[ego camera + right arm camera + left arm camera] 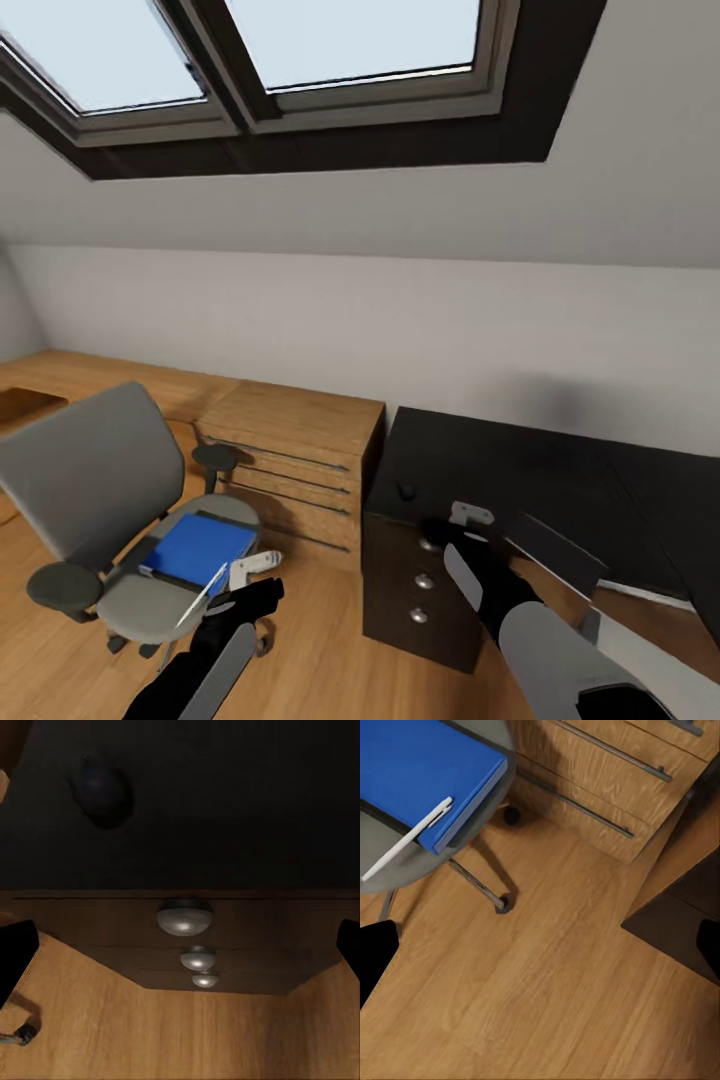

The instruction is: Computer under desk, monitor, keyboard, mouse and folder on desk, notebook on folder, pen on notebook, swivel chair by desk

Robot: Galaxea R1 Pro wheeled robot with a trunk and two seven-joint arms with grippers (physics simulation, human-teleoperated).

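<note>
Left gripper low in the lower left of the head view, reaching toward the chair seat edge, fingers spread wide with nothing between them; dark arm running down to the bottom edge. Right gripper at centre-right, poised over the front edge of the black desk top, also spread and empty; grey forearm slanting off to the lower right corner.

Wooden plank floor below; white wall behind; sloped ceiling with two skylights across the top.

Swivel chair at lower left, grey back and seat, black armrests; blue folder lying flat on the seat; white pen resting slantwise across the folder's near corner, tip out over the seat. Chrome chair leg and caster on the floor in the left wrist view.

Light wooden drawer unit between chair and desk, long metal handles on its front. Small black mouse near the desk's left front corner, well apart from the folder. Dark drawers under the desk with three round silver knobs.
</note>
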